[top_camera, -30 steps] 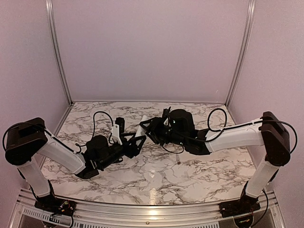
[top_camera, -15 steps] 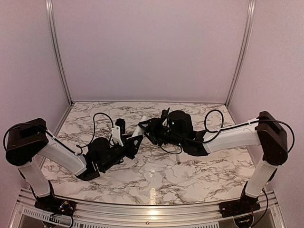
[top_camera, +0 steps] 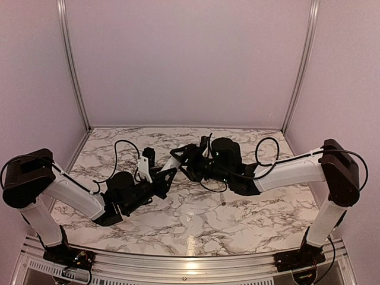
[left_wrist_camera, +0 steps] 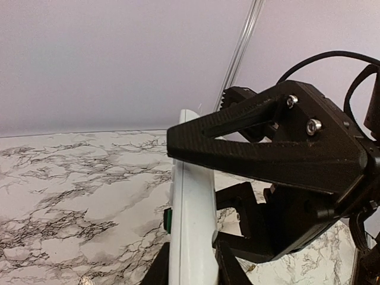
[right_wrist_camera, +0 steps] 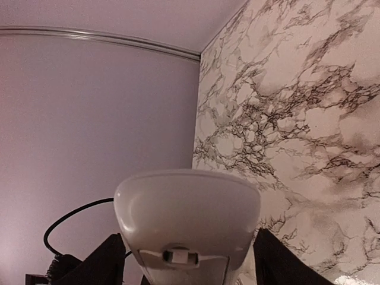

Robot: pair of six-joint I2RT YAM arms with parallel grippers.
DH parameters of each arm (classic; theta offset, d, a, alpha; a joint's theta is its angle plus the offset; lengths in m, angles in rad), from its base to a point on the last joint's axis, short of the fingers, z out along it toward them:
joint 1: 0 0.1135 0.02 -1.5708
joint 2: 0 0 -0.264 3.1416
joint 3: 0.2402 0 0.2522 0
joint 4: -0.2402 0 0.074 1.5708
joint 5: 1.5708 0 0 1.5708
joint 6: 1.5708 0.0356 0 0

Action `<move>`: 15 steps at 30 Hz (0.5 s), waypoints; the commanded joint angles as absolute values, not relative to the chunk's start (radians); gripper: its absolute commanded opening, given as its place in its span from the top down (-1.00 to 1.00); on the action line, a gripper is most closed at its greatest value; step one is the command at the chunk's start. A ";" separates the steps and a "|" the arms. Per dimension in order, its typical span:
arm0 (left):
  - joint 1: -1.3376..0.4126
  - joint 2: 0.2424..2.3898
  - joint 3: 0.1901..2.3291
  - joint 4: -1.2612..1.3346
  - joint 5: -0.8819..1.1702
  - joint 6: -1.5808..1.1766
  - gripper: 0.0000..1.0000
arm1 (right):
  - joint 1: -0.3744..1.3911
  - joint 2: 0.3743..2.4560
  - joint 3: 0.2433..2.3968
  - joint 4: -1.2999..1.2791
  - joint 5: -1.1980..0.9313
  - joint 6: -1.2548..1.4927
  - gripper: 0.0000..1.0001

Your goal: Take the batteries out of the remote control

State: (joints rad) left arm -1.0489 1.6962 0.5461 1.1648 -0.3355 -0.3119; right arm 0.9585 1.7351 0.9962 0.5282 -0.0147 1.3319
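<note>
The white remote control (top_camera: pixel 173 161) is held in the air over the middle of the table, between both grippers. My left gripper (top_camera: pixel 167 177) is shut on its lower end. In the left wrist view the remote (left_wrist_camera: pixel 193 219) rises between my two black fingers (left_wrist_camera: pixel 155 272), with a small green part on its left edge. My right gripper (top_camera: pixel 185 158) is opening around its upper end, and one black finger (left_wrist_camera: pixel 267 142) crosses the remote's top. The right wrist view shows the remote end-on (right_wrist_camera: pixel 187 205), a small latch on its underside. The batteries are hidden.
A thin grey stick (top_camera: pixel 222 198) lies on the marble table (top_camera: pixel 196 219) below the right forearm. Purple walls and metal corner posts (top_camera: pixel 71 65) enclose the back and sides. The arms' black cables loop above both wrists.
Both grippers and the remote have barely shifted. The grip on the remote has changed: the left gripper has closed and the right one is opening.
</note>
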 commanded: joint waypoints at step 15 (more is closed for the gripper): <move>-1.068 1.408 0.595 0.807 -0.114 -0.323 1.00 | 0.934 1.454 0.956 0.401 -0.198 0.688 -0.97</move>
State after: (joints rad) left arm -1.0634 1.4616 0.5495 0.9455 -0.1711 -0.3088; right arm 0.9550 1.5150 0.9752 0.4446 -0.0753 0.9165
